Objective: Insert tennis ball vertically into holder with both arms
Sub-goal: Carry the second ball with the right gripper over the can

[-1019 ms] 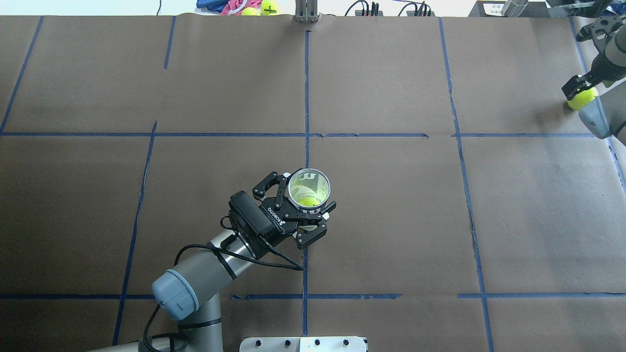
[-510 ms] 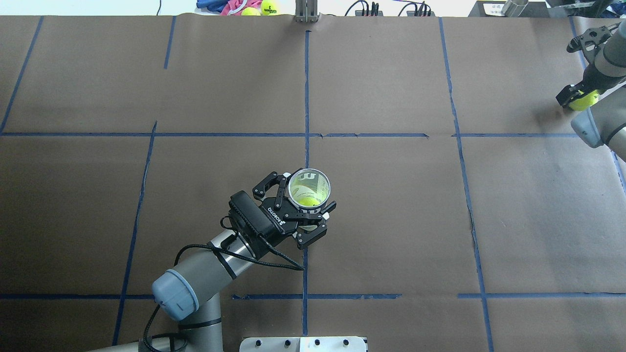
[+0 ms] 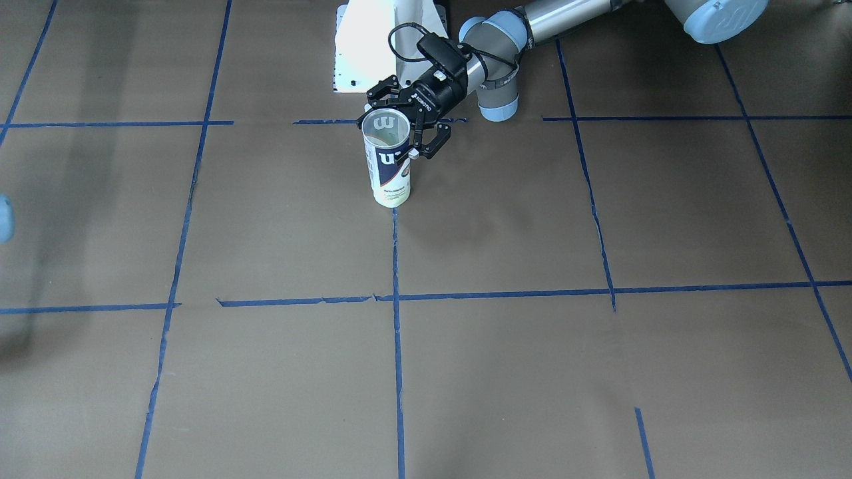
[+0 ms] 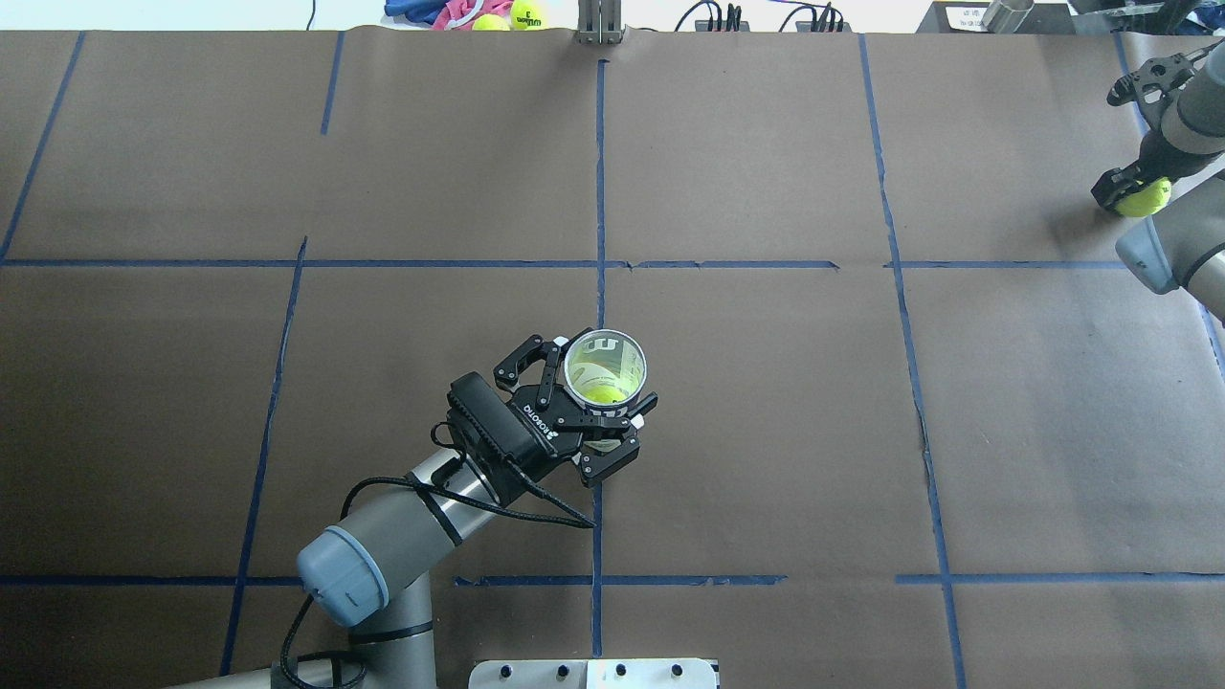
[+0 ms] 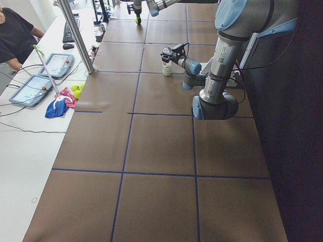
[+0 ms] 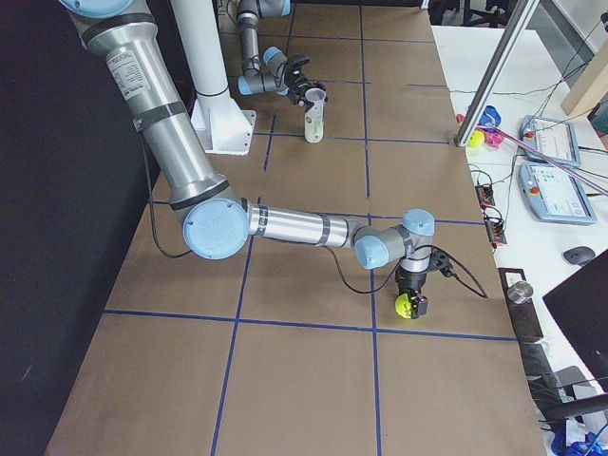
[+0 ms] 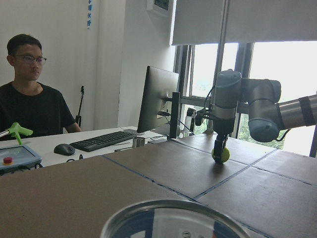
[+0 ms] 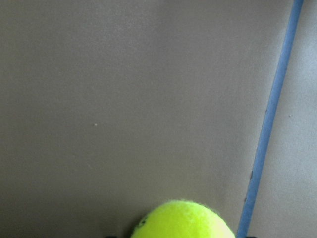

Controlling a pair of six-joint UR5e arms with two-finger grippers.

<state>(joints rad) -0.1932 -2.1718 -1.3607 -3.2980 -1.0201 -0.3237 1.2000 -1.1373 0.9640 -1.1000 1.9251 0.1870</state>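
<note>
Yellow-green ball about to be pinched at the far right, can standing upright mid-table.
Over on the robot's right, the right gripper (image 6: 409, 304) is closing its fingers around the tennis ball (image 4: 1147, 199), low over the brown paper table (image 4: 766, 431) and close beside a blue tape line (image 8: 270, 124); whether the ball touches the paper, I cannot tell. Well apart from it, near the table's middle, the holder (image 3: 389, 167) stands upright on the paper with its mouth open to the ceiling. The left gripper (image 4: 599, 383) comes in from the side and straddles it, still open, just below the rim, one finger on each side of the clear wall. Down inside the can sits a second ball (image 4: 603, 390). An operator in black (image 7: 29, 99) sits at the desk beyond.
</note>
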